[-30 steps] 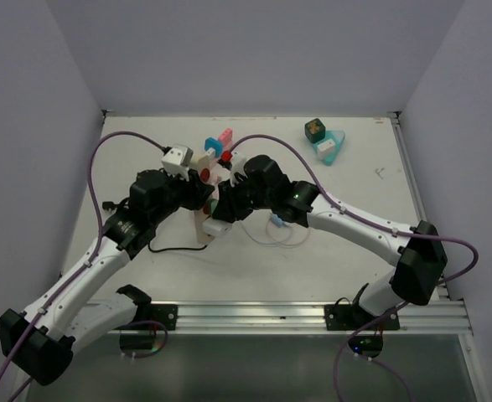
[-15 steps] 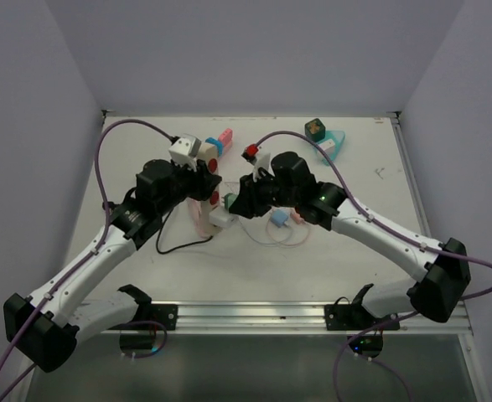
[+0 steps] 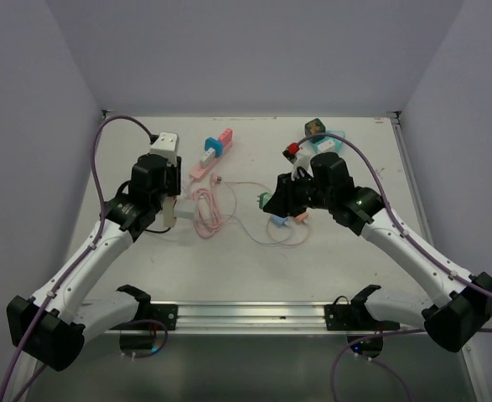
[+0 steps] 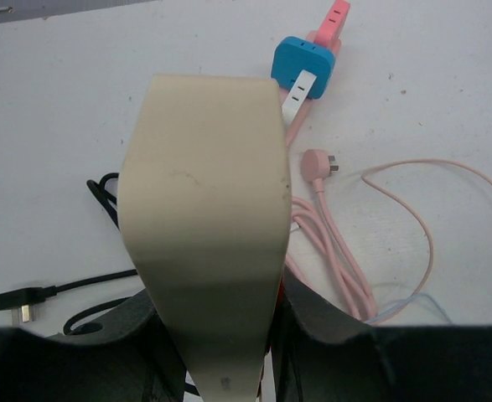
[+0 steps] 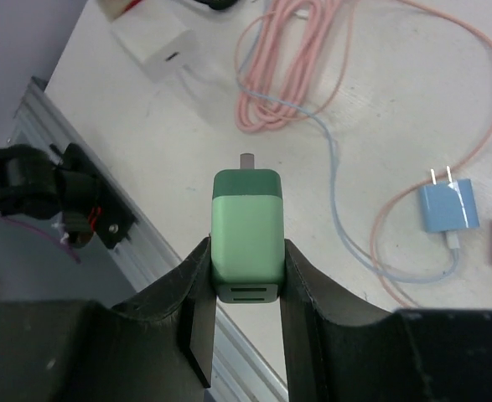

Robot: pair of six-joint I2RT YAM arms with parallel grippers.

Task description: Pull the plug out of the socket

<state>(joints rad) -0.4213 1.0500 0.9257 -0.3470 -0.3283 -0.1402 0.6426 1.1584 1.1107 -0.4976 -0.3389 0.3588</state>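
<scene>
Green plug [image 5: 246, 234] between right fingers [image 5: 199, 310], apart from cream socket [image 4: 204, 226]

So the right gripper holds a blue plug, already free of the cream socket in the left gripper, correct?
Not quite. The plug in the right gripper is green, not blue; the right wrist view shows it. The rest holds: it is free of the cream socket held by the left gripper.

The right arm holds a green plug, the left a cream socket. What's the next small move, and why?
Probably lower the right gripper and set the green plug on the table. Its prong shows bare, well apart from the cream socket in the left gripper, so the pull looks done.
</scene>
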